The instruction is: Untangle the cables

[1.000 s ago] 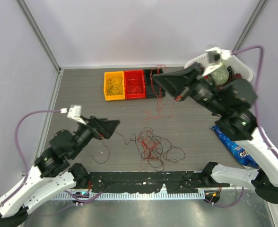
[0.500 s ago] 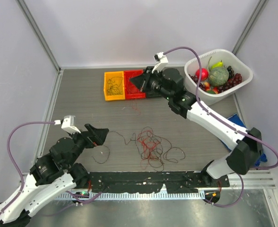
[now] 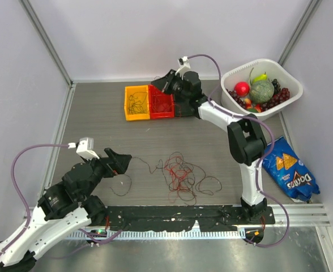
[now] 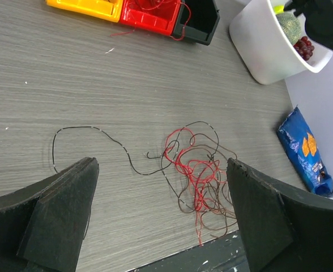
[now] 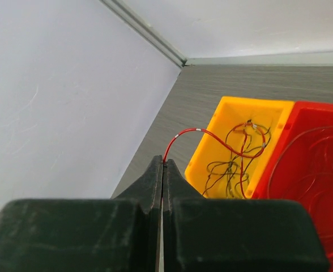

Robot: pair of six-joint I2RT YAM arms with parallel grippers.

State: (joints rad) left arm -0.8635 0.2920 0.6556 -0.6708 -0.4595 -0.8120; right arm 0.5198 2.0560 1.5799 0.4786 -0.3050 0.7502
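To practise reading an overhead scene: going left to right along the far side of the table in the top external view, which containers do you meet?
yellow bin → red bin → black bin → white basket

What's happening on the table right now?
The right gripper is shut on one red cable, holding it above the red bin at the far side, which has red cables in it. The left gripper is open and holds nothing, hovering by the tangle of red and dark cables mid-table. Most of that pile is not yet sorted.
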